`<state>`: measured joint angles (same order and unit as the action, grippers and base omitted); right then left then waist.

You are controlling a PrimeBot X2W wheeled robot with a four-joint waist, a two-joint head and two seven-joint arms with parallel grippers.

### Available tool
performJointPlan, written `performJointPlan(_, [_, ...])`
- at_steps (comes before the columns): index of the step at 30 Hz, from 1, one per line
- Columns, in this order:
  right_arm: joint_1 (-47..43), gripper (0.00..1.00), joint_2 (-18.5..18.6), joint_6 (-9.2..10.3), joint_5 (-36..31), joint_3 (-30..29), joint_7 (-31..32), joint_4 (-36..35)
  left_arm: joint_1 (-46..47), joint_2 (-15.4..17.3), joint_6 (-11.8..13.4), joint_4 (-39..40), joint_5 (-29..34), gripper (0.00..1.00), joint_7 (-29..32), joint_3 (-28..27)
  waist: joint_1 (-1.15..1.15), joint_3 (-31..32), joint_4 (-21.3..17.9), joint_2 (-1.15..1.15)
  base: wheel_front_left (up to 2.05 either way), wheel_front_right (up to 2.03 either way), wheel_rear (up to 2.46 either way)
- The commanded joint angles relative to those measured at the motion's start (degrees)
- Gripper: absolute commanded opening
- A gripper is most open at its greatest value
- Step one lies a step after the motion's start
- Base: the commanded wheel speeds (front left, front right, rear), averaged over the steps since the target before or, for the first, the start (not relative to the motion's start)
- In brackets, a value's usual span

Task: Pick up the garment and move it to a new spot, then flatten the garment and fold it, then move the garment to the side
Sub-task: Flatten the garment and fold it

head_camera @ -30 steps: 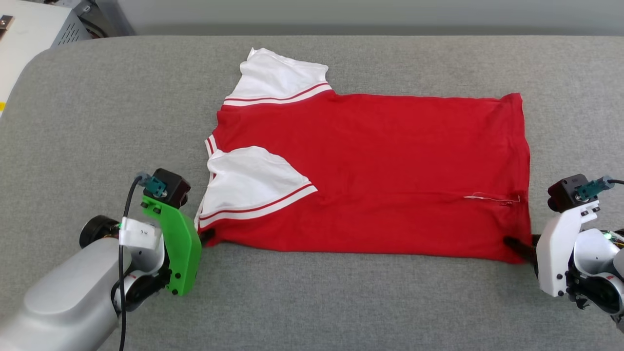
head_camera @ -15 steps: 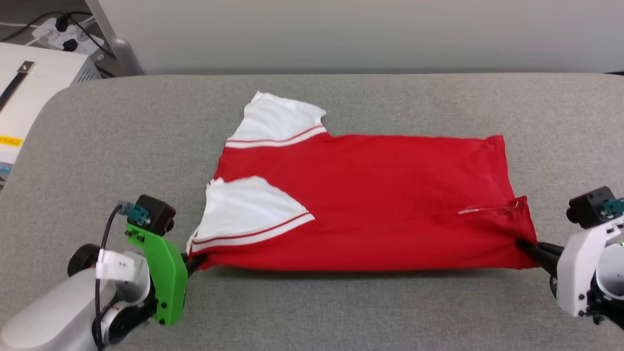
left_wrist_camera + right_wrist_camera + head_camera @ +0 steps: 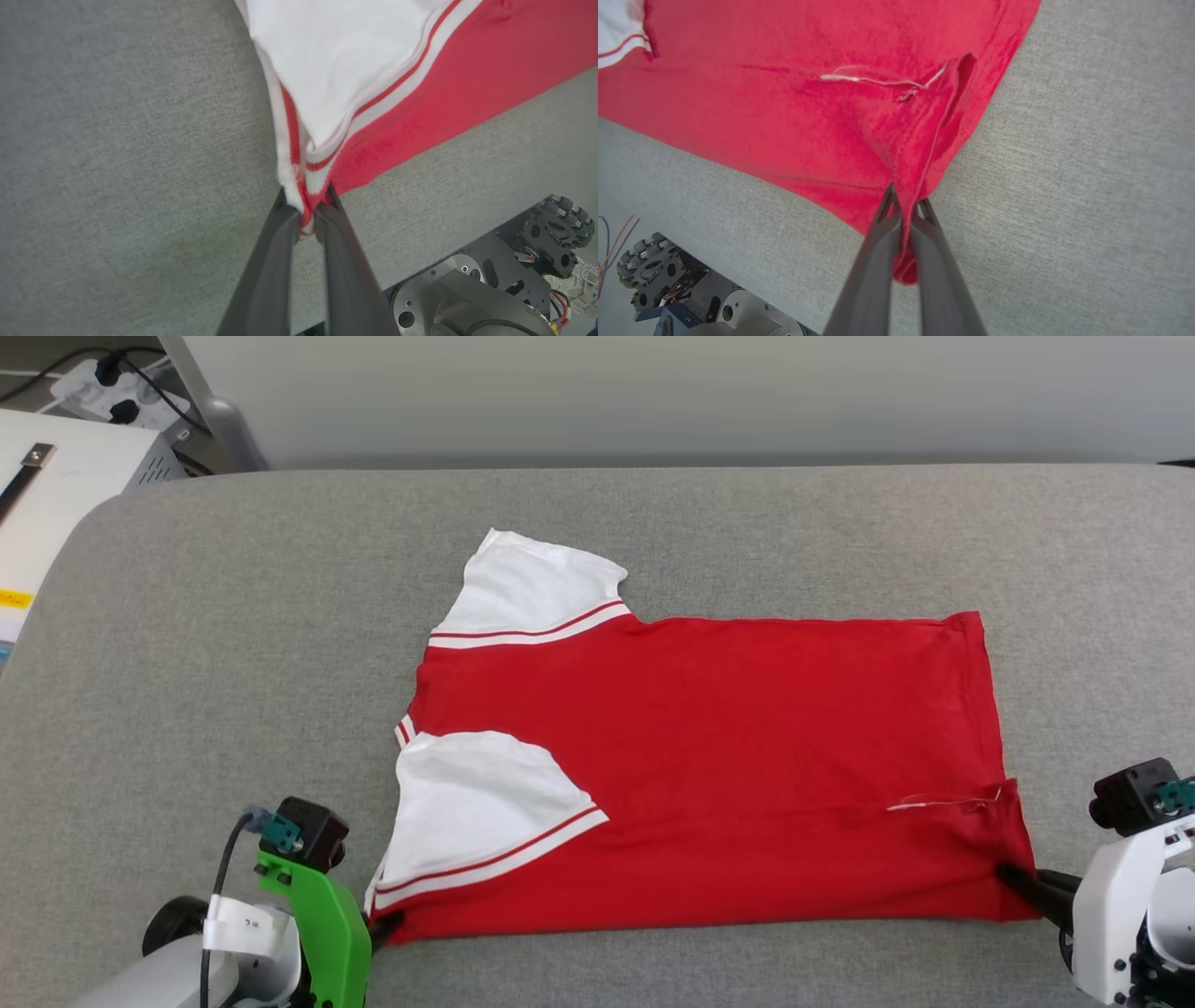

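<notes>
The red garment (image 3: 728,756) lies spread sideways on the grey table (image 3: 233,616), collar end at the left, hem at the right, plain face up. One white sleeve (image 3: 537,583) points to the far side; the other white sleeve (image 3: 476,812) is folded over the red body. My left gripper (image 3: 385,926) is shut on the near left corner by the striped trim (image 3: 303,186). My right gripper (image 3: 1013,879) is shut on the near hem corner (image 3: 910,186). The printed face is hidden.
A white box (image 3: 56,495) with a power strip (image 3: 112,383) behind it stands off the table's far left corner. The table's near edge and my wheeled base (image 3: 490,289) show below the grippers in both wrist views. Bare grey cloth surrounds the garment.
The head camera has shifted. Both grippers, still shut on the near corners, have drawn the near edge towards me; it is held slightly raised and bunched at the right corner.
</notes>
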<state>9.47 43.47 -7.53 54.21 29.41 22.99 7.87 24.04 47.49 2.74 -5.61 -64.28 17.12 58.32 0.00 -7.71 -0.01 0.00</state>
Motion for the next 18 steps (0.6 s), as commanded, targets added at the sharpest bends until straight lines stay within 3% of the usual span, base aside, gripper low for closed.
performJointPlan(1, [-0.2, 0.0, -0.7, 0.04, -0.5, -0.3, 0.3, 1.1, -1.1, -0.5, 0.0, -1.2, -0.9, 0.0, 0.0, 0.3, 0.0, -0.6, -0.1, 0.0, 0.0, 0.0, 0.0])
performJointPlan(9, [0.0, 0.0, -4.7, 0.04, -1.5, 1.0, 0.3, 7.1, -1.2, -3.3, -2.1, -7.1, -1.5, 0.03, -0.6, 1.0, 0.0, 0.0, 0.1, 0.0, 0.0, 0.0, 0.0])
performJointPlan(10, [-0.1, 0.14, -4.9, 0.04, -1.6, 0.9, -0.5, 7.4, -1.1, -3.3, -2.1, -7.5, -1.1, 0.6, -1.1, 1.0, 0.0, 0.4, 0.2, 0.0, 0.0, 0.0, 0.0])
performJointPlan(11, [-0.1, 0.72, -5.1, 0.04, -1.7, 0.5, -1.4, 7.7, -1.0, -3.3, -2.1, -7.8, -0.8, 1.0, -1.6, 0.9, 0.0, 0.7, 0.2, 0.0, 0.0, 0.0, 0.0])
performJointPlan(12, [-0.2, 1.0, -5.5, 0.04, -1.7, 0.1, -2.5, 8.0, -0.9, -3.3, -2.0, -8.0, -0.5, 1.0, -2.2, 0.7, 0.0, 1.1, 0.3, 0.0, 0.0, 0.0, 0.0])
performJointPlan(18, [-0.4, 1.0, -6.1, 0.04, -4.8, -4.2, -10.7, 7.3, 0.8, -1.3, -0.8, -6.4, 1.9, 1.0, -6.1, -1.3, 0.0, 2.9, 0.4, 0.0, 0.0, 0.0, 0.0])
